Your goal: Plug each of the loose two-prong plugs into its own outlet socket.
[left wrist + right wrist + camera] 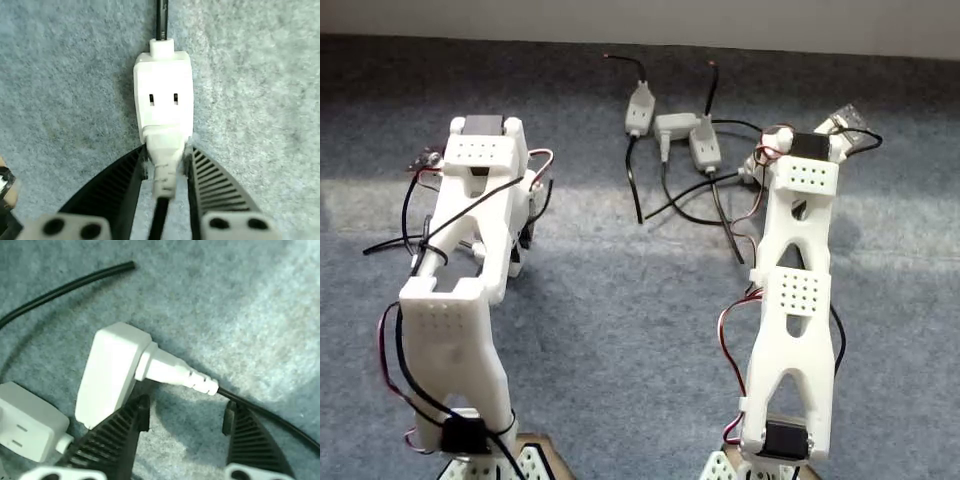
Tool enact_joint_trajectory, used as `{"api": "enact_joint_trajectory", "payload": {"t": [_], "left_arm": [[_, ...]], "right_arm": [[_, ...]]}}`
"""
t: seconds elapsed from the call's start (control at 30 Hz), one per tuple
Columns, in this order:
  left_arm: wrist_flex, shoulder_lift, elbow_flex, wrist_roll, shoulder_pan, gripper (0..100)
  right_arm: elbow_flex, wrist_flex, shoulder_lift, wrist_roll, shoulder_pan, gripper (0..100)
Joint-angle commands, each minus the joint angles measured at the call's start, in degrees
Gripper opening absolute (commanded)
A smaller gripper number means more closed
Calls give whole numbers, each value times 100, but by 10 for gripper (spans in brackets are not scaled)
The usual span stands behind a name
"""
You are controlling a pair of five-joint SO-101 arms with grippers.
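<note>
In the left wrist view my left gripper is shut on a white two-prong plug, one finger on each side. The plug's front meets the end of a white outlet socket lying on the grey carpet, with two slots showing on its face. In the right wrist view my right gripper stands open just above another white plug, whose ribbed neck and black cable lie between the fingers. A second socket lies beside that plug. In the high view, white plugs and sockets lie in a cluster at the far middle.
Black cables loop over the carpet between the cluster and the right arm. The left arm covers its own gripper and socket from above. A loose black cable end lies past the right plug.
</note>
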Motion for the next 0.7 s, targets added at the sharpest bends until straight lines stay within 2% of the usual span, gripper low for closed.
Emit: {"api": "enact_joint_trajectory", "payload": {"t": [0.0,0.2,0.43,0.67], "left_arm": [[70,426,-31,-114,-163,214],[369,295,-101,-97,-119,316],[369,-224,-22,-88,-207,319],[308,435,-84,-79,-505,319]], "right_arm": [[-514,-171,4,-9,13,241],[-514,-171,4,-9,13,241],[-514,-171,4,-9,13,241],[-514,-171,4,-9,13,241]]}}
